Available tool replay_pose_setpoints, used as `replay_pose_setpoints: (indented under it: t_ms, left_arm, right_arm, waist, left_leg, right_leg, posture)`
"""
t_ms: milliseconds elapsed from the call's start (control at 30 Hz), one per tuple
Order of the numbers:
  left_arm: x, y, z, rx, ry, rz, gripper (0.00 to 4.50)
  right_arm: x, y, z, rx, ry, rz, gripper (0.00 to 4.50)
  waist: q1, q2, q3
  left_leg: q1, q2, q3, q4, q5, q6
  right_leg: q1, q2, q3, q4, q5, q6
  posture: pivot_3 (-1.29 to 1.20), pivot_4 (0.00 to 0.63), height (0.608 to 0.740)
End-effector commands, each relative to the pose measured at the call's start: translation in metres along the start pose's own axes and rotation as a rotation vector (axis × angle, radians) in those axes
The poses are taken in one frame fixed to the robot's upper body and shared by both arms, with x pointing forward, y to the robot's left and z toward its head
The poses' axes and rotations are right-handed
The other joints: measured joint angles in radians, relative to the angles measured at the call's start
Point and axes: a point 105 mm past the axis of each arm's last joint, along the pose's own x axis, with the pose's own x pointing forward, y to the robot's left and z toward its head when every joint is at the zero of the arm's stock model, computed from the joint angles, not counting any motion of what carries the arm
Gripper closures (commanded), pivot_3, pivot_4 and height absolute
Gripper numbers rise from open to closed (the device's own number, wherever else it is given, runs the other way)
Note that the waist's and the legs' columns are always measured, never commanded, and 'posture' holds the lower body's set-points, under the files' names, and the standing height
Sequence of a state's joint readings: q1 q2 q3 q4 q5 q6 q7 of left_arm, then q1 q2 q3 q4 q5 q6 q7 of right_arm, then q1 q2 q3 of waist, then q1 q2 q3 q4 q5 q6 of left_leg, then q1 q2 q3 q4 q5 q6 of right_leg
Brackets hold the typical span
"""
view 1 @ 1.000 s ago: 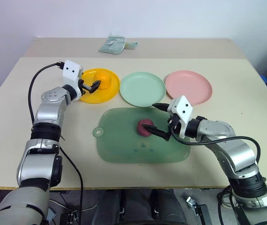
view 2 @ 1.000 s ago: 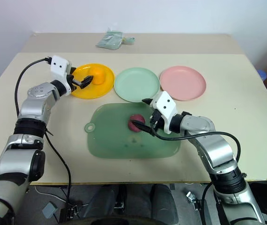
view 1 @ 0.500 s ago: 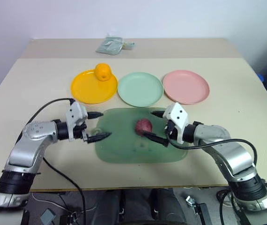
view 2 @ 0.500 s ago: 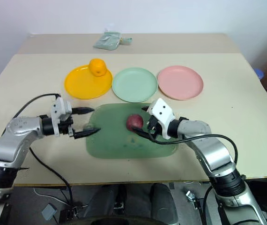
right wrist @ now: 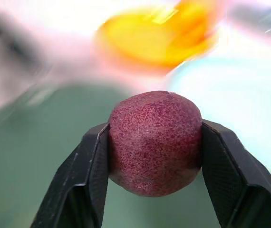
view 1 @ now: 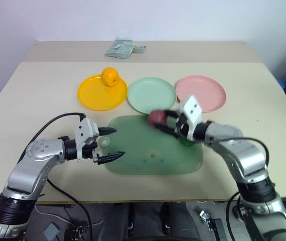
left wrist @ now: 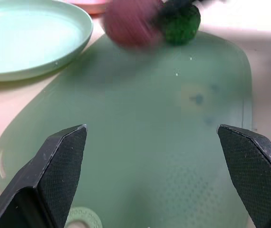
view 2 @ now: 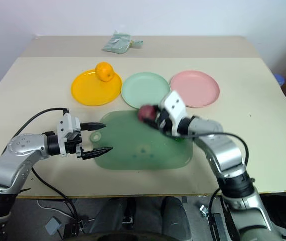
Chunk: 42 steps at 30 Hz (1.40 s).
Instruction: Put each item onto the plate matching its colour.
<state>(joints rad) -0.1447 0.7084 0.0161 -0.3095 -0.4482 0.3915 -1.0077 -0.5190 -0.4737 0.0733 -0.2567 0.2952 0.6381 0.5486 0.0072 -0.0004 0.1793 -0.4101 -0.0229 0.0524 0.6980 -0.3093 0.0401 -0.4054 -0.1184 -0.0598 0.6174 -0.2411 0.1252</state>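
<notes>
Bench (view 1: 27, 95), contents:
- My right pincer (right wrist: 154, 142): clamped on the dark purple-red ball (right wrist: 154, 142), held above the far edge of the green mat (view 1: 143, 155).
- My left pincer (view 1: 109, 144): fingers wide apart, hovering at the mat's left edge.
- Orange fruit (view 1: 110, 77): on the far rim of the yellow-orange plate (view 1: 93, 98).
- Bumpy green ball (left wrist: 180, 24): on the mat, beside my right wrist.
- Mint green plate (view 1: 151, 95), pink plate (view 1: 203, 90): bare

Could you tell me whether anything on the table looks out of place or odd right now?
Nothing looks spilled or damaged. The orange fruit sits at the far rim of the yellow plate rather than centred, and the green ball lies on the green mat.
</notes>
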Motion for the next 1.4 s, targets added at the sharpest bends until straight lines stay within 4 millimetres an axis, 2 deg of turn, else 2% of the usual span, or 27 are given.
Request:
replay_pose_setpoints:
  t_ms: [33, 100, 167, 267, 333, 433, 500, 567, 667, 767, 867, 967, 1000, 1067, 1133, 1233, 1333, 1400]
  left_arm:
    - [0.005, -0.011, 0.012, 0.012, -0.051, -0.022, 0.0]
    - [0.01, -0.016, 0.013, 0.001, -0.067, -0.023, 0.0]
    - [0.013, -0.019, 0.014, -0.007, -0.077, -0.02, 0.0]
    - [0.015, -0.022, 0.015, -0.008, -0.081, -0.015, 0.0]
    - [0.015, -0.022, 0.015, -0.011, -0.083, -0.002, 0.0]
    - [0.013, -0.021, 0.015, -0.017, -0.082, 0.01, 0.0]
    - [0.013, -0.021, 0.014, -0.021, -0.08, 0.008, 0.0]
    - [0.014, -0.022, 0.013, -0.021, -0.079, -0.001, 0.0]
    - [0.016, -0.02, 0.014, -0.013, -0.078, -0.013, 0.0]
    - [0.017, -0.019, 0.015, -0.004, -0.078, -0.028, 0.0]
    - [0.019, -0.018, 0.016, -0.001, -0.079, -0.036, 0.0]
    - [0.017, -0.017, 0.016, 0.001, -0.076, -0.031, 0.0]
    - [0.015, -0.016, 0.016, 0.001, -0.075, -0.023, 0.0]
    - [0.012, -0.011, 0.014, -0.001, -0.075, 0.012, 0.0]
    - [0.008, -0.002, 0.014, 0.004, -0.079, 0.075, 0.0]
    - [-0.003, 0.025, 0.009, -0.004, -0.073, 0.252, 0.0]
    - [-0.015, 0.048, 0.001, 0.003, -0.052, 0.414, 0.0]
    - [-0.019, 0.053, -0.001, 0.005, -0.052, 0.467, 0.0]
  right_arm:
    - [-0.005, -0.068, -0.012, -0.043, 0.085, -0.351, 2.36]
    - [-0.009, -0.107, -0.032, -0.048, 0.169, -0.528, 2.36]
    - [-0.008, -0.124, -0.04, -0.026, 0.181, -0.588, 2.36]
    - [0.0, -0.123, -0.03, -0.046, 0.111, -0.54, 0.92]
    - [-0.001, -0.115, -0.018, -0.072, 0.039, -0.476, 0.04]
    - [-0.01, -0.1, -0.007, -0.078, -0.037, -0.35, 0.04]
    - [-0.028, -0.072, -0.011, -0.049, -0.045, -0.142, 0.04]
    - [-0.049, -0.041, -0.019, -0.017, -0.001, 0.062, 0.04]
    - [-0.071, -0.009, -0.04, 0.0, 0.116, 0.242, 0.04]
    - [-0.079, 0.002, -0.065, -0.039, 0.238, 0.278, 0.04]
    - [-0.075, -0.004, -0.08, -0.051, 0.292, 0.218, 0.04]
    - [-0.065, -0.006, -0.068, -0.053, 0.23, 0.189, 0.87]
    - [-0.06, -0.006, -0.062, -0.06, 0.201, 0.182, 1.44]
    - [-0.046, -0.009, -0.048, -0.08, 0.131, 0.15, 2.14]
    - [-0.024, -0.013, -0.033, -0.081, 0.045, 0.085, 2.14]
    - [0.016, -0.022, -0.016, -0.047, -0.033, -0.03, 2.14]
    - [0.054, -0.027, -0.018, -0.039, 0.004, -0.126, 2.14]
    - [0.074, -0.025, -0.019, -0.032, 0.02, -0.144, 2.14]
  waist:
    - [0.002, 0.0, 0.0]
    - [0.003, 0.0, 0.0]
    - [-0.001, 0.0, 0.0]
    - [-0.011, 0.001, 0.001]
    - [-0.021, 0.002, 0.001]
    - [-0.022, 0.003, 0.001]
    - [-0.014, 0.002, 0.0]
    - [0.005, 0.002, 0.0]
    - [0.006, 0.002, 0.001]
    - [0.002, 0.002, 0.0]
    - [0.0, 0.003, 0.0]
    - [0.002, 0.003, 0.0]
    - [0.002, 0.003, 0.0]
    - [0.002, 0.003, 0.0]
    - [0.0, 0.003, 0.0]
    - [-0.006, 0.003, 0.0]
    - [-0.009, 0.003, 0.0]
    - [-0.013, 0.003, 0.0]
  left_leg:
    - [0.0, 0.0, 0.0, 0.0, 0.0, 0.0]
    - [0.0, 0.0, 0.0, 0.0, 0.0, 0.0]
    - [0.0, -0.001, 0.001, -0.001, 0.0, 0.0]
    - [0.0, 0.0, 0.001, -0.002, 0.0, 0.0]
    - [0.0, 0.0, 0.001, -0.003, 0.001, 0.0]
    - [0.0, 0.001, 0.001, -0.004, 0.001, 0.0]
    - [0.0, 0.001, 0.001, -0.004, 0.0, 0.0]
    - [0.0, 0.0, -0.001, -0.003, 0.0, 0.0]
    - [0.0, 0.0, 0.0, 0.0, -0.002, 0.003]
    - [0.002, 0.0, 0.0, 0.001, -0.002, 0.003]
    - [0.003, 0.001, 0.001, 0.001, -0.001, 0.002]
    - [0.001, 0.0, 0.001, 0.0, -0.001, 0.002]
    - [0.001, 0.0, 0.001, 0.0, -0.001, 0.002]
    - [0.001, 0.0, 0.001, 0.0, -0.001, 0.002]
    - [0.001, 0.001, 0.001, 0.0, -0.001, 0.001]
    - [0.001, 0.001, 0.001, 0.0, 0.0, 0.0]
    - [0.001, 0.0, 0.001, -0.001, 0.0, 0.0]
    - [0.001, 0.0, 0.0, -0.001, 0.0, 0.0]
  right_leg:
    - [0.0, 0.0, 0.0, 0.0, 0.0, 0.0]
    - [0.0, 0.0, 0.0, 0.0, 0.0, 0.0]
    - [0.0, 0.0, 0.0, -0.001, 0.0, 0.0]
    - [-0.001, 0.0, 0.0, -0.001, 0.0, 0.0]
    - [-0.001, 0.001, 0.0, -0.001, 0.0, 0.0]
    - [-0.001, 0.001, 0.0, 0.0, 0.0, 0.0]
    - [0.0, 0.001, 0.0, 0.0, 0.0, 0.0]
    - [0.002, 0.001, -0.001, -0.002, 0.0, 0.0]
    - [0.003, -0.001, 0.0, -0.003, 0.0, 0.0]
    - [0.004, -0.001, 0.0, -0.002, 0.0, 0.0]
    - [0.003, -0.001, 0.001, -0.001, 0.0, 0.0]
    - [0.002, -0.001, 0.001, -0.001, 0.0, 0.0]
    - [0.001, -0.001, 0.001, -0.001, 0.0, 0.0]
    - [0.001, -0.001, 0.001, -0.001, 0.0, 0.0]
    - [0.001, 0.0, 0.001, -0.001, 0.0, 0.0]
    - [0.0, 0.0, 0.001, -0.001, 0.0, 0.0]
    - [0.0, 0.0, 0.001, 0.0, 0.0, 0.0]
    - [0.0, 0.0, 0.001, 0.0, 0.0, 0.0]
  posture:
    - [0.0, 0.15, 0.74]
    - [0.0, 0.15, 0.74]
    - [0.0, 0.15, 0.74]
    - [0.0, 0.15, 0.74]
    - [0.0, 0.15, 0.74]
    - [0.0, 0.15, 0.74]
    - [0.0, 0.15, 0.74]
    - [0.0, 0.15, 0.74]
    - [0.0, 0.15, 0.74]
    - [0.0, 0.15, 0.74]
    - [0.0, 0.15, 0.74]
    - [0.0, 0.15, 0.74]
    - [0.0, 0.15, 0.74]
    - [0.0, 0.15, 0.74]
    - [0.0, 0.15, 0.74]
    - [0.0, 0.15, 0.74]
    - [0.0, 0.15, 0.74]
    - [0.0, 0.15, 0.74]
